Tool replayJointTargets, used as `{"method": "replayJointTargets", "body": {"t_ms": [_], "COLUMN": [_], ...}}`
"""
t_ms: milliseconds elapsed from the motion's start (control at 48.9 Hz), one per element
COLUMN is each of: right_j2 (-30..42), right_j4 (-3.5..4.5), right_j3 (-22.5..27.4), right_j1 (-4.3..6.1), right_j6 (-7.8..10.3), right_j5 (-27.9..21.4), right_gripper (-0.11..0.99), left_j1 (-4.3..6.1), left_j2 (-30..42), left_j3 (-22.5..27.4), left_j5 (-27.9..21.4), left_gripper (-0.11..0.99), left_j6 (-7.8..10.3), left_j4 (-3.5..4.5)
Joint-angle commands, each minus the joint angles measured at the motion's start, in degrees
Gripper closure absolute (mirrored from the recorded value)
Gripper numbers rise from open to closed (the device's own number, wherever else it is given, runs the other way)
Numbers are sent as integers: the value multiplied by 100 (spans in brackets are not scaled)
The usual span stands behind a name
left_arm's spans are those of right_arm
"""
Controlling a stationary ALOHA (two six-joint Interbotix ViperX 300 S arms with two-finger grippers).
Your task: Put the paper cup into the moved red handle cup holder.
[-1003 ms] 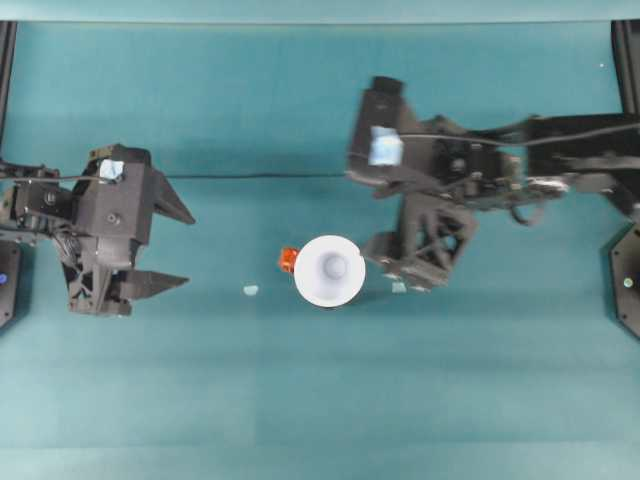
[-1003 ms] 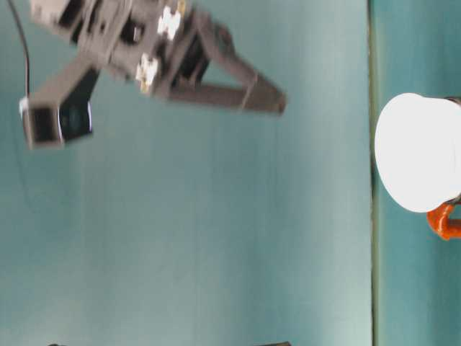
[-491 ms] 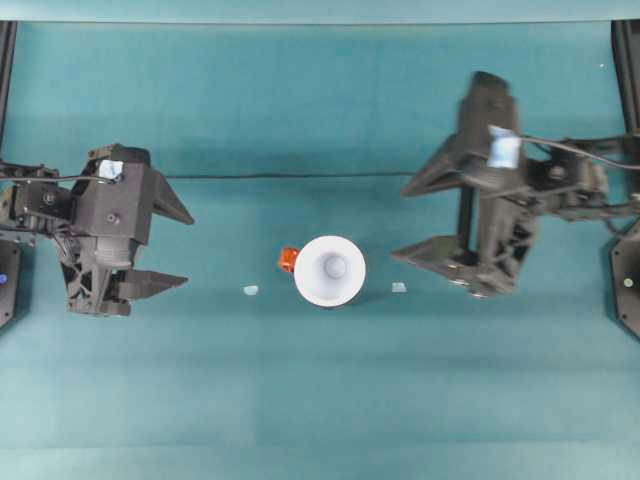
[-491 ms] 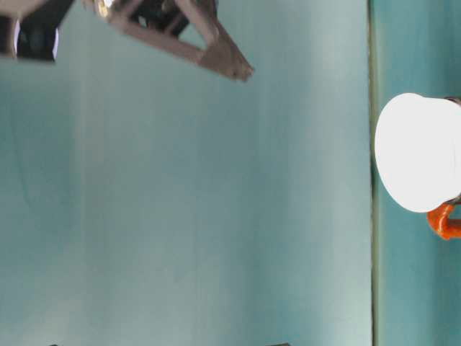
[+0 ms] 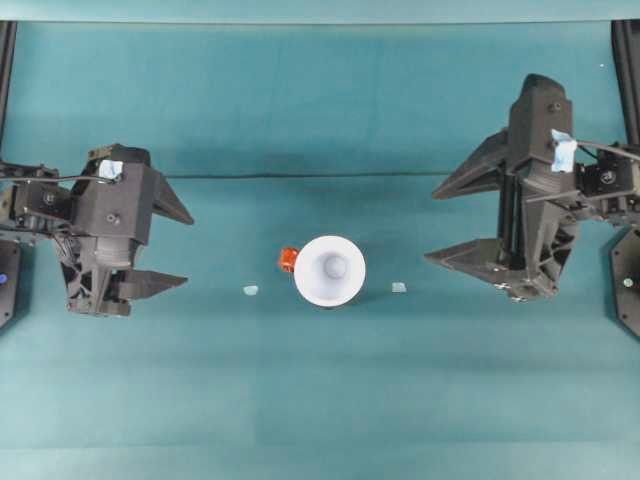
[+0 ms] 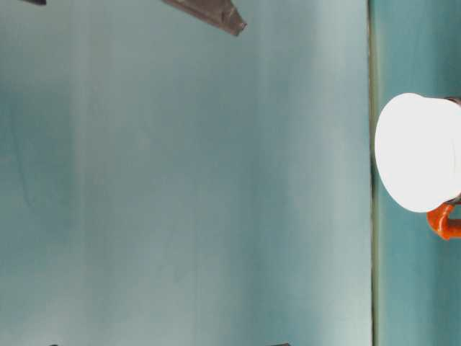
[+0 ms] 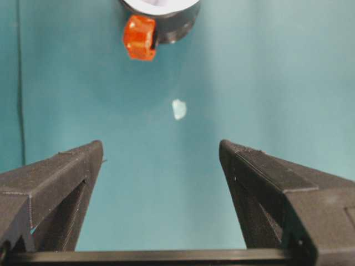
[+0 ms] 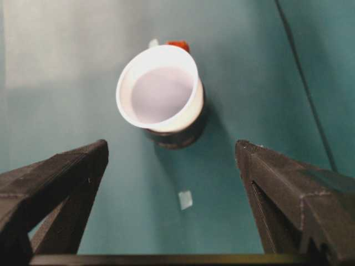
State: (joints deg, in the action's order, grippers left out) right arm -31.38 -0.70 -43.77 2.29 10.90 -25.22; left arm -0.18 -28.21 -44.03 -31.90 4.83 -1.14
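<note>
Teal worktop [image 5: 320, 400], flat and uniform. Left pincer [image 5: 176, 247] at the left side, jaws spread wide, empty. Small pale scrap [image 5: 250, 290] lies left of centre. At centre, the plain white paper cup [image 5: 330, 270] sits upright inside the glossy black round holder with orange-red handle tab [image 5: 288, 260]. Second pale scrap [image 5: 399, 287] just right. Right pincer [image 5: 432, 226] at the right side, jaws apart, empty.

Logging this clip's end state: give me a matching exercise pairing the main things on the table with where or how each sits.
Things:
1. paper cup
2. red handle cup holder
3. left gripper
4. right gripper

States:
A. open, at the table's right side
B. seated inside the black holder
C. open, at the table's left side
D. standing mid-table, handle toward the left arm

Pairs: 1-B, 2-D, 3-C, 4-A
</note>
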Motion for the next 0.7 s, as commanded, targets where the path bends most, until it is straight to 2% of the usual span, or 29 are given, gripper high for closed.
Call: {"method": "replayJointTargets", "body": {"t_ms": [0, 675], "right_j2": [-70, -70], "right_j4": [9, 0], "right_j3": [35, -26], "right_j1": [-18, -18], "right_j6": [-26, -26], "right_j5": [44, 44], "right_gripper": [4, 4], "left_j1": [9, 9], "left_j2": [-62, -70], "left_j3": [53, 53], "left_j5": [26, 26], "left_gripper": [-5, -5], "left_j6": [-9, -9], "left_j4": [-9, -18]}}
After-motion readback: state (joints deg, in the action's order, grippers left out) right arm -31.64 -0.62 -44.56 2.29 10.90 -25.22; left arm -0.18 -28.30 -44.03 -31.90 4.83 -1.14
